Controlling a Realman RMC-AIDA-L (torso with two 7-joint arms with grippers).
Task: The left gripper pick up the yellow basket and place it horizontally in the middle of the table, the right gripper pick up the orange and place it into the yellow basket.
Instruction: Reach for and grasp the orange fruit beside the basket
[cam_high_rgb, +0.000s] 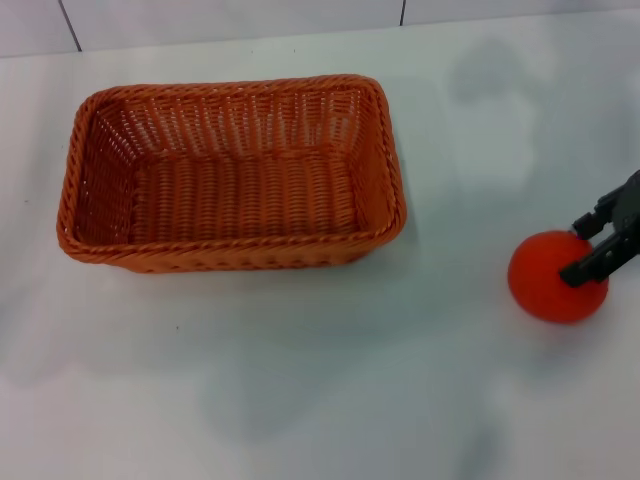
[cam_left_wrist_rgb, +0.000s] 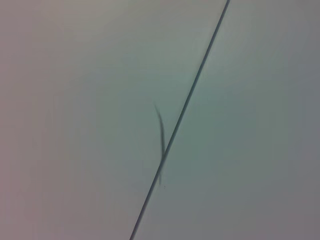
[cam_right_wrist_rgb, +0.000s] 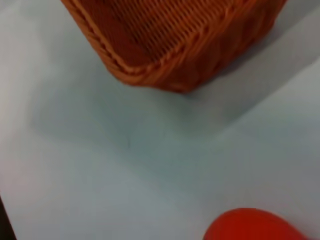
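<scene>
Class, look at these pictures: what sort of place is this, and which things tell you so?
Probably a robot test bench: a bare white table, one basket and one orange as props, with the right gripper at the orange.

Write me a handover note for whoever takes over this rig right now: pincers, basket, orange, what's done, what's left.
Right pincer: at the table's right edge, fingers open above the orange, which sits on the table; a firm grip is not confirmed.
Left pincer: out of view; its wrist camera shows only a pale surface with a dark line.
Yellow basket: lying lengthwise left of centre, empty.
Done: basket looks placed.
Left: close on the orange, lift it, drop it into the basket.
</scene>
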